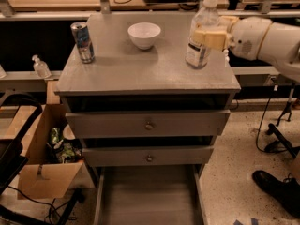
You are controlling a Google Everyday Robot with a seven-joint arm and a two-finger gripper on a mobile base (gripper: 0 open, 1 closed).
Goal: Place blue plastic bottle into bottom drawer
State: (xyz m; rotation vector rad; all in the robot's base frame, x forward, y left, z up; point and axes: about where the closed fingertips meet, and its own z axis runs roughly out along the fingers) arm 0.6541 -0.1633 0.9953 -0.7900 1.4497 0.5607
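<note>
The blue plastic bottle (200,32), clear with a white cap and white label, is over the right part of the grey cabinet top (140,69), leaning with its cap to the right. My gripper (209,37) reaches in from the right, and its cream fingers (206,35) are shut around the bottle's middle. Whether the bottle's base touches the top I cannot tell. The bottom drawer (147,196) is pulled open below the two upper drawers, a shallow grey tray with nothing in it.
A silver-blue can (83,42) stands at the top's left and a white bowl (144,34) at the back middle. A cardboard box (42,163) with clutter sits left of the cabinet. A small pump bottle (41,67) stands on the left ledge. A black shoe (276,191) is at the lower right.
</note>
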